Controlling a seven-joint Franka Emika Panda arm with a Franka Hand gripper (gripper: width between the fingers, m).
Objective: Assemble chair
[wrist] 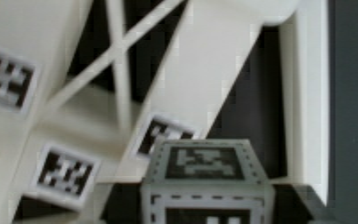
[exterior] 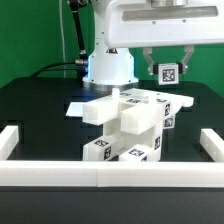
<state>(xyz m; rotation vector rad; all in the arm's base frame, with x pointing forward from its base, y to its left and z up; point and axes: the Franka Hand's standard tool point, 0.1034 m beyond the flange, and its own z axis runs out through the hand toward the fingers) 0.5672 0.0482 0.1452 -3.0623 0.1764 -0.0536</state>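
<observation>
The partly joined chair (exterior: 128, 122), chunky white slabs and bars with black-and-white tags, stands in the middle of the black table. My gripper (exterior: 167, 66) hangs above and behind it, toward the exterior view's right. It is shut on a small white tagged chair part (exterior: 167, 72), which is held clear of the table. In the wrist view this held part (wrist: 202, 165) fills the space between the jaws of my gripper (wrist: 202, 207). Beyond it lie the chair's slabs and crossing bars (wrist: 149, 75) with several tags. The fingertips are visible on either side of the part.
White border rails run along the front (exterior: 100, 176), the exterior view's left (exterior: 10, 140) and right (exterior: 212, 142). The marker board (exterior: 75, 107) lies flat behind the chair on the left. The arm's base (exterior: 108, 66) stands at the back.
</observation>
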